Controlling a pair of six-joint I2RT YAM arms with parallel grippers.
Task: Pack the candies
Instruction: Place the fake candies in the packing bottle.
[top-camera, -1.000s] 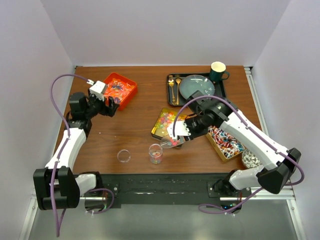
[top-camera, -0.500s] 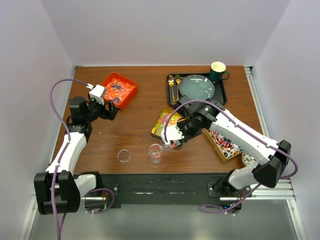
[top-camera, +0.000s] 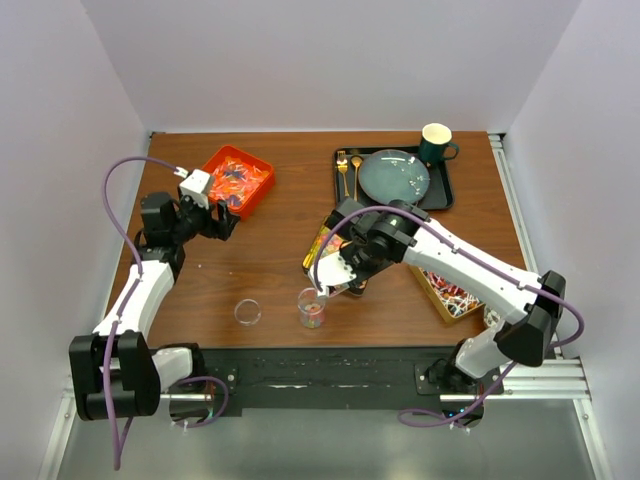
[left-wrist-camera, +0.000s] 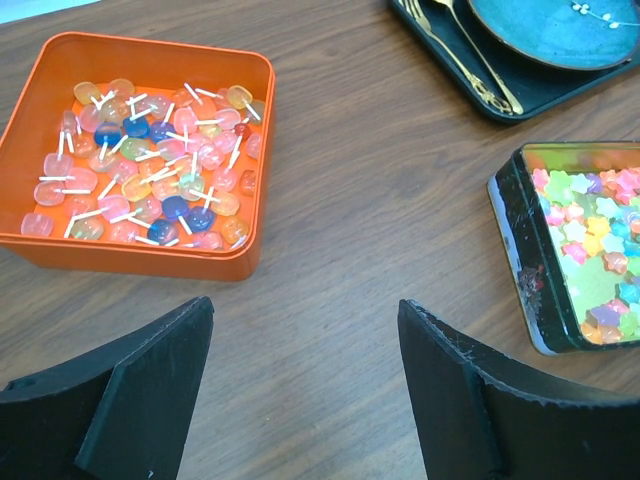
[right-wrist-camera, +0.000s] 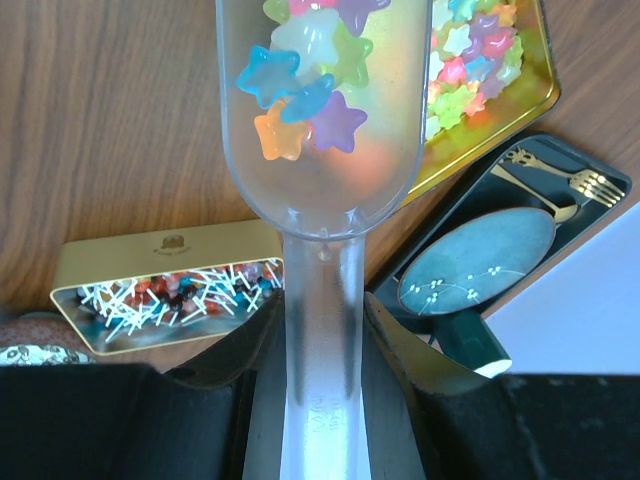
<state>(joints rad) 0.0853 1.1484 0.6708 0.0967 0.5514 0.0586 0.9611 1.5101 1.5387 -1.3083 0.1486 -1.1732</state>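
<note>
My right gripper (right-wrist-camera: 322, 320) is shut on the handle of a clear plastic scoop (right-wrist-camera: 320, 190) that holds several star-shaped candies (right-wrist-camera: 305, 95) in blue, orange, green and purple. In the top view the right gripper (top-camera: 352, 264) holds the scoop (top-camera: 328, 274) with its tip just over a small clear cup (top-camera: 312, 308) that has candies in it. Behind it lies the open gold tin of star candies (top-camera: 322, 240). My left gripper (top-camera: 225, 222) is open and empty above bare wood, near an orange tray of lollipop candies (left-wrist-camera: 140, 150).
A clear round lid lies left of the filled cup. A gold tin of stick candies (top-camera: 455, 292) lies at the right. A black tray (top-camera: 440, 195) with a teal plate, gold cutlery and a mug (top-camera: 436, 143) is at the back.
My right arm has swung the loaded scoop slightly left, over the cup with candies. The left arm has barely moved.
</note>
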